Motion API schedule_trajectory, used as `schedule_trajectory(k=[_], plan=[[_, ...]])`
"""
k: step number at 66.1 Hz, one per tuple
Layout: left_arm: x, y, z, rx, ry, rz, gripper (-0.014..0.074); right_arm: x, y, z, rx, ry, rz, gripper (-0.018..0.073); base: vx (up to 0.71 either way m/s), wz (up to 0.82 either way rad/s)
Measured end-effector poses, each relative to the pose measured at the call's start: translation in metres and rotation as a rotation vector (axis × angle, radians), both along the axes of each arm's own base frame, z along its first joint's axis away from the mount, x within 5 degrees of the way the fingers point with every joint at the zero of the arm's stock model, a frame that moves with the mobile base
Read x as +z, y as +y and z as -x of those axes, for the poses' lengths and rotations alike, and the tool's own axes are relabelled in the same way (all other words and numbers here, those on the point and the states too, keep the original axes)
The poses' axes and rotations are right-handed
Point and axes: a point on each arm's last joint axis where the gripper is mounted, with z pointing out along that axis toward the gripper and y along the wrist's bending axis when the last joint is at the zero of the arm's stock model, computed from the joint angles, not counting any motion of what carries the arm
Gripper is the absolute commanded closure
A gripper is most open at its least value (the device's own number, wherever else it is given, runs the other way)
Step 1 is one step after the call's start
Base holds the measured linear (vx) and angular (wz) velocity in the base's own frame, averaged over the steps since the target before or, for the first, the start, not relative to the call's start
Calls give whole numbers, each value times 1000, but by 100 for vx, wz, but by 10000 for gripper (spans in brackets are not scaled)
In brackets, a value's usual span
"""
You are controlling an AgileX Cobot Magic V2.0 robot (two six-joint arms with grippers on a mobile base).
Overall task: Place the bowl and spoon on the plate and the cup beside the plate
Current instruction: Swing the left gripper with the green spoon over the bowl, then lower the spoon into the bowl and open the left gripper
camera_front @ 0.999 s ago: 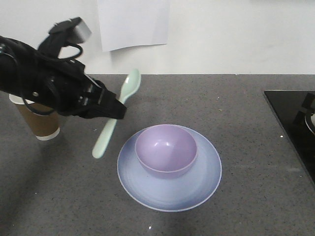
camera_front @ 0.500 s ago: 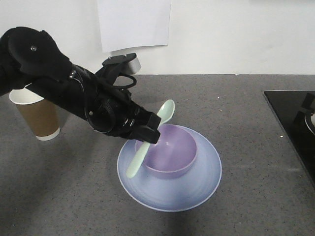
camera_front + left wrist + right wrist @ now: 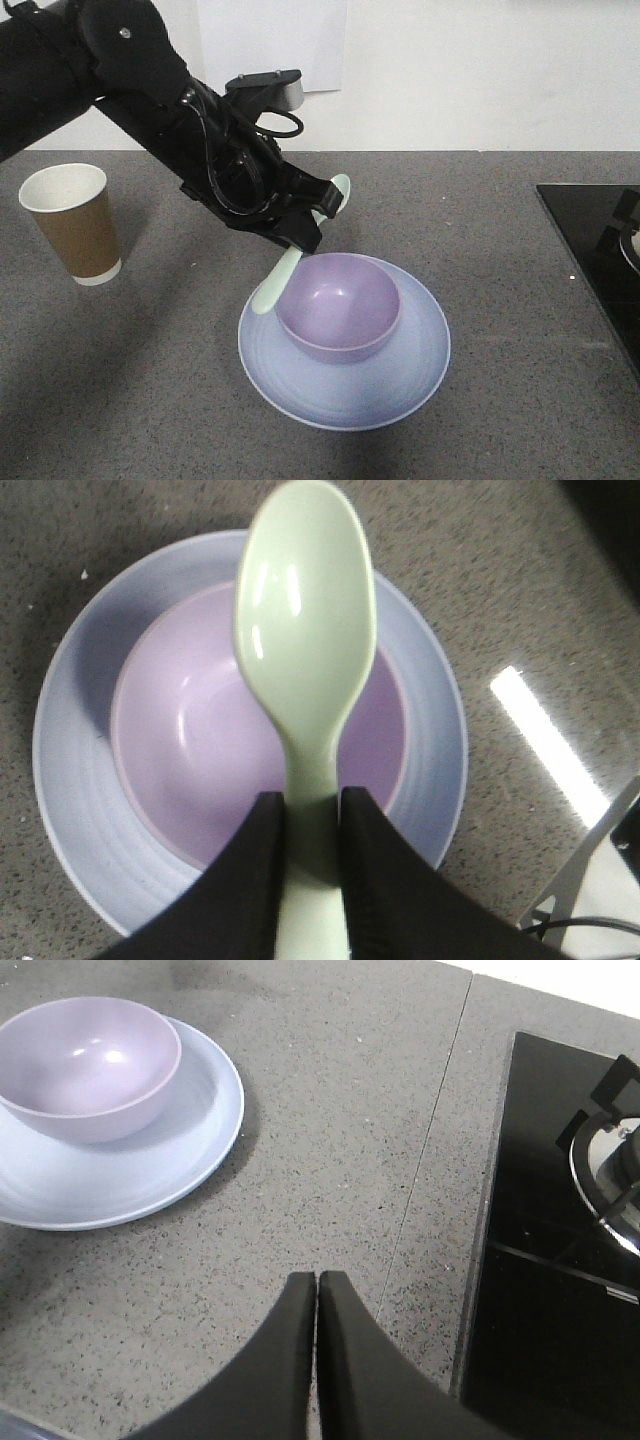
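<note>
— How far along is it, from where you stand?

— A good part is settled. The bowl (image 3: 340, 305) sits on the plate (image 3: 300, 385), a little toward the plate's 11 o'clock side, and it is empty. The cup (image 3: 72, 222) stands upright on the table (image 3: 500, 230), well apart from the plate, off at about its 9 o'clock.

— And the spoon?

— That is the step in hand. The left gripper (image 3: 305, 222) is clamped on the handle of the spoon (image 3: 305, 670), fingers pinching it from both sides. In the wrist view the spoon's head hangs right over the bowl, pointing to 12 o'clock. From the front, the handle end dips toward the plate's rim at about 10 o'clock; I cannot tell if it touches.

— So it's not down yet.

— No, it is held in the air. I'd say what's left is to lower and release it so it rests on the plate or in the bowl.

— The other arm?

— The right gripper (image 3: 317, 1305) hangs over bare table at the plate's 3 o'clock side, fingers pressed together, holding nothing.

— Is the cup close enough?

— Hard to judge; it may want nudging nearer.
</note>
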Motion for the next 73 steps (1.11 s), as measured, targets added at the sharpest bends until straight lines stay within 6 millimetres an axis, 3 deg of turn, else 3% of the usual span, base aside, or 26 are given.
schedule_trajectory(k=[26,46,59,73], plan=[[-29,-22,-5,-50,62,-61,603,0,0,0,0,-6,-2,564,0,0],[-35,-24,-7,-52,73,-70,596,0,0,0,0,-6,-2,564,0,0],[-35,-24,-7,-53,73,-71,551,0,0,0,0,-6,-2,564,0,0],[-35,-24,-7,-53,73,-71,432,0,0,0,0,-6,-2,564,0,0]])
